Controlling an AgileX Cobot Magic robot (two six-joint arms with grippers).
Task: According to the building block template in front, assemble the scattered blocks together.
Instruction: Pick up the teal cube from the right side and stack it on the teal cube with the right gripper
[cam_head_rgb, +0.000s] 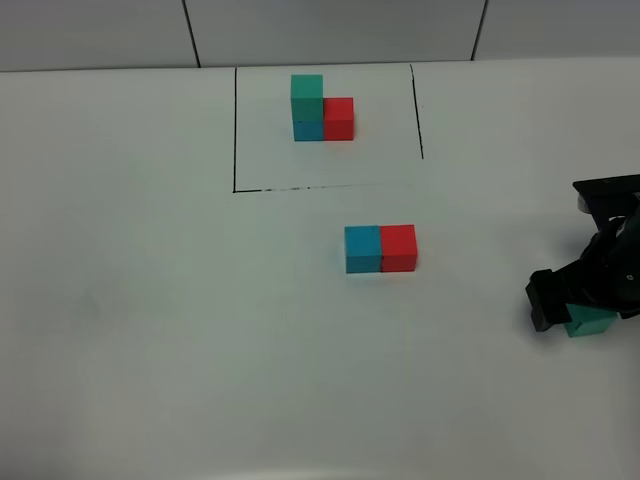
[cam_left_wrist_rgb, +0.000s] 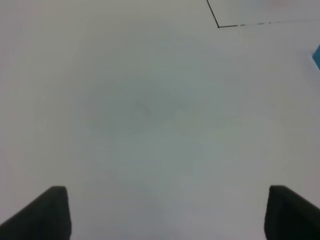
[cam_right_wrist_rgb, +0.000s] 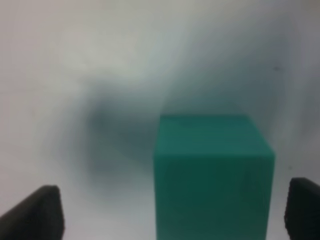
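At the tabletop's (cam_head_rgb: 150, 300) right edge, the right fingers (cam_right_wrist_rgb: 44, 214) stand spread on either side of the green cube (cam_head_rgb: 590, 322), not yet pinching it; the left fingers (cam_left_wrist_rgb: 52, 215) hang spread, holding nothing. With the blue cube (cam_head_rgb: 362, 248) and red cube (cam_head_rgb: 398, 247) already touching side by side in front of the template (cam_head_rgb: 320, 108), the next move seems to be closing, lifting and seating green squarely atop blue.

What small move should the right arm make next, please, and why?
Probably close the right gripper on the green block. That block sits between its open fingers, nearer one of them, while the blue block and red block already sit side by side; the building block template shows green atop blue, so it likely needs grasping first.
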